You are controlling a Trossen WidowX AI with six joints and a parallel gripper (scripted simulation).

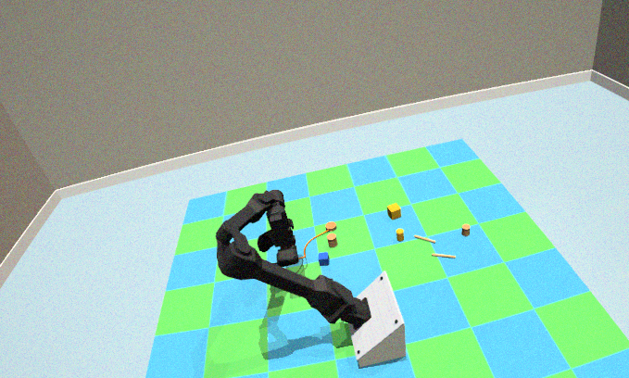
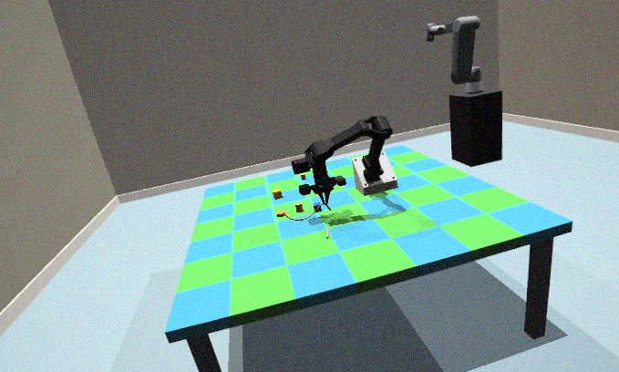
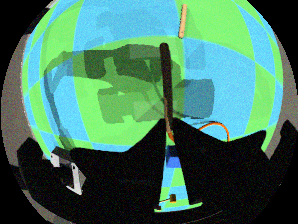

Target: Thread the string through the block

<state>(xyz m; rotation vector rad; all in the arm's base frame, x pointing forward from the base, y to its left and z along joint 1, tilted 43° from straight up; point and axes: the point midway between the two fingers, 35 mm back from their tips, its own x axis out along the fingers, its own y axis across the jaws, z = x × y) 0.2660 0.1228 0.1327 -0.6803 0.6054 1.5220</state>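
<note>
My gripper [image 2: 324, 201] [image 3: 168, 121] is shut on the stick at the string's end, above the table. The stick [image 3: 166, 75] looks dark in the wrist view and points out past the fingertips. The orange string [image 1: 306, 247] [image 2: 301, 220] [image 3: 228, 133] sags from the gripper to the round button [image 1: 330, 226] [image 2: 280, 213]. A yellow-orange cube [image 1: 394, 211] [image 2: 276, 193], apparently the block, stands on the table beyond the button, away from the gripper. Its hole cannot be made out. In the top view the arm hides the fingertips and the held stick.
A blue cube [image 1: 323, 258] [image 3: 173, 159] is close to the gripper. A brown cylinder [image 1: 332, 241] [image 2: 299, 207] stands beside the button. A yellow cylinder [image 1: 399, 234], two loose sticks [image 1: 424, 238] [image 1: 443, 256] and another brown cylinder [image 1: 465, 230] lie farther off. Another loose stick [image 2: 327, 232] [image 3: 183, 21] lies separately.
</note>
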